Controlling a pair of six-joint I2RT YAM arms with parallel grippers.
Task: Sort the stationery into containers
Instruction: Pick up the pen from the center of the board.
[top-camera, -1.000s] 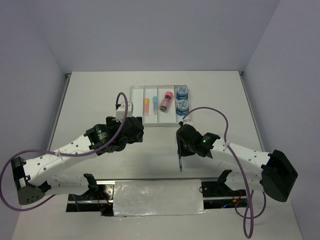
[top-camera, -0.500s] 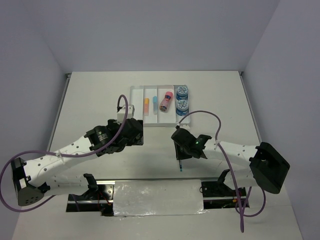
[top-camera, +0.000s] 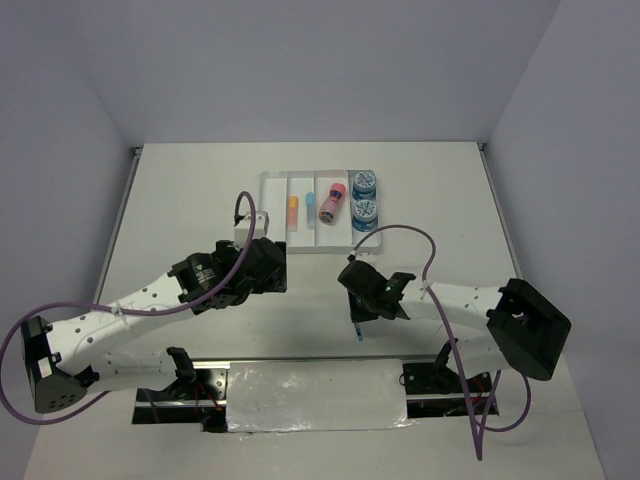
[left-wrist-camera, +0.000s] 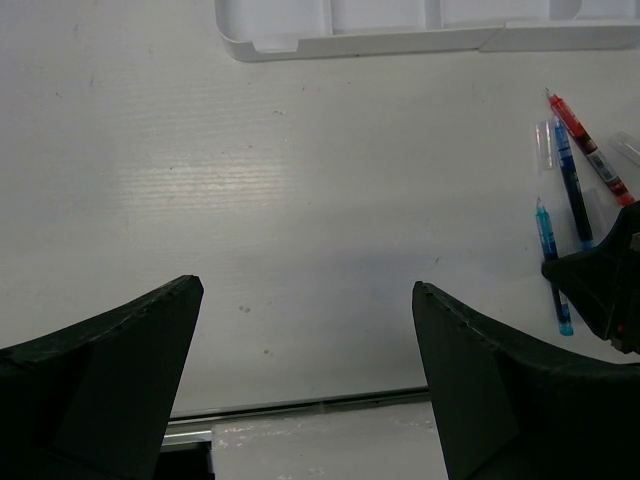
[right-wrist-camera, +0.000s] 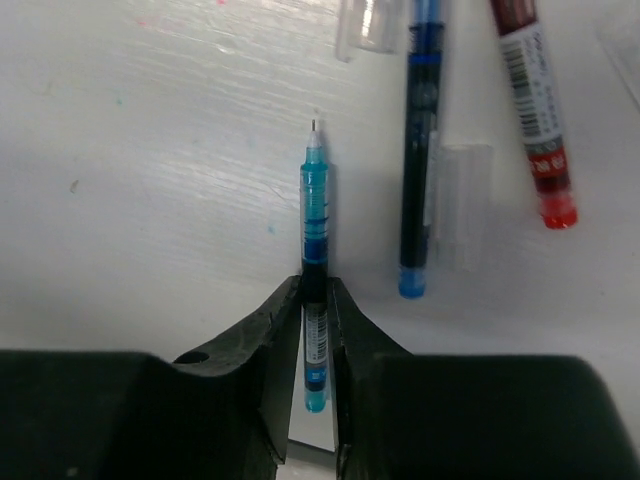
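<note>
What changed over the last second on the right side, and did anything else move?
The right jaws drew slightly left and toward the near edge, then narrowed onto the light-blue pen, now pinching its barrel. The left jaws stayed wide open, barely shifting. The dark-blue pen, the red pen and the contents of the tray are unchanged.

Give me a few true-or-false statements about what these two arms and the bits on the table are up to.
1. The right gripper is closed on a light-blue pen. True.
2. The left gripper holds the red pen. False: it is open and empty; the red pen lies on the table.
3. Two blue rolls sit in the tray. True.
4. The pink cylinder lies outside the tray. False: it is in the tray, in the compartment next to the rolls.
</note>
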